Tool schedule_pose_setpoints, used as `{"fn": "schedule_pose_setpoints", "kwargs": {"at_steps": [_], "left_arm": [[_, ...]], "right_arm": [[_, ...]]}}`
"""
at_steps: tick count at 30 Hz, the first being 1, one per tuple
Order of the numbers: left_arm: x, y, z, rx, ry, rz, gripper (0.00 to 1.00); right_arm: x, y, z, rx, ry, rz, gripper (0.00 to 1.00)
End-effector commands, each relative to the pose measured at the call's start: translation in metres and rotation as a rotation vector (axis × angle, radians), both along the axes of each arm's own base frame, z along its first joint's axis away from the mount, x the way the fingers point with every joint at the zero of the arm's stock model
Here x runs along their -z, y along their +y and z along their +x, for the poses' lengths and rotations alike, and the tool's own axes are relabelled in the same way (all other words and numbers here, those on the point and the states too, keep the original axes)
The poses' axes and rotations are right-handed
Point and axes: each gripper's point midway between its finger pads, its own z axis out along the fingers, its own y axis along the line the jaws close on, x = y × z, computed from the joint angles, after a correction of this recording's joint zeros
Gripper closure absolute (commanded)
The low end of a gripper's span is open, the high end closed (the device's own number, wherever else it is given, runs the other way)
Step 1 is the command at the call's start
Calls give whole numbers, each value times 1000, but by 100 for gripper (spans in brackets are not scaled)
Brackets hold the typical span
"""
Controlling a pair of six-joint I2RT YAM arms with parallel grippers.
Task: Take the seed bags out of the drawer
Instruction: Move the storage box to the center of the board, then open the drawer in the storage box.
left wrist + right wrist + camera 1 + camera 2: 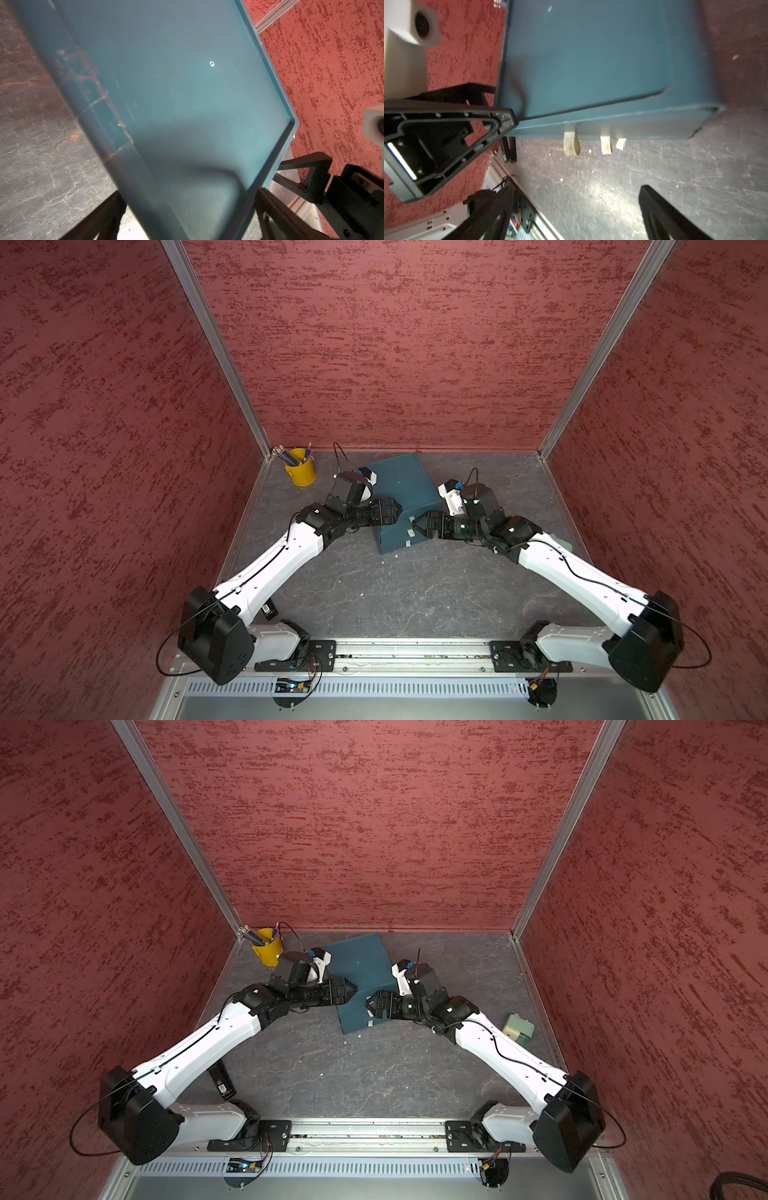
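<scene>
Both top views are evenly lit and sharp. In the wrist views, glare is thrown on the tabletop, and the cabinet at twelve o'clock is rendered blurred and shadowed.

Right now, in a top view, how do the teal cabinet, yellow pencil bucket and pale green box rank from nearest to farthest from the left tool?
1. Teal cabinet: right at the left tool, mid-table.
2. Yellow pencil bucket: back left corner.
3. Pale green box: far right side.
</scene>
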Motion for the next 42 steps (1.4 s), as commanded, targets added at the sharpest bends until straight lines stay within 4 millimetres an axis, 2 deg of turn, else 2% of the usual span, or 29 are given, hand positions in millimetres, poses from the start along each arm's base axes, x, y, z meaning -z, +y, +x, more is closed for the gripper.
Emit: {"fn": "schedule_pose_setpoints", "kwargs": {"at_steps": [1,6,16,23,30,38,42], "left_arm": [[-23,6,5,-20,-75,-21,0],[-29,15,15,-27,-89,-28,0],[-25,18,37,-6,-96,-56,3],[-17,15,41,10,-78,-62,6],[-13,13,40,11,-71,-67,6],[-12,14,40,12,-67,-61,6],[-11,14,39,15,-64,-58,6]], "right_arm": [[-13,9,10,88,-55,99,7],[-3,14,15,166,-59,166,18],[-5,22,20,268,-124,286,36],[-6,27,21,290,-134,326,50],[3,29,23,302,-99,346,56],[17,26,22,334,-68,361,56],[17,24,24,347,-78,381,56]]}}
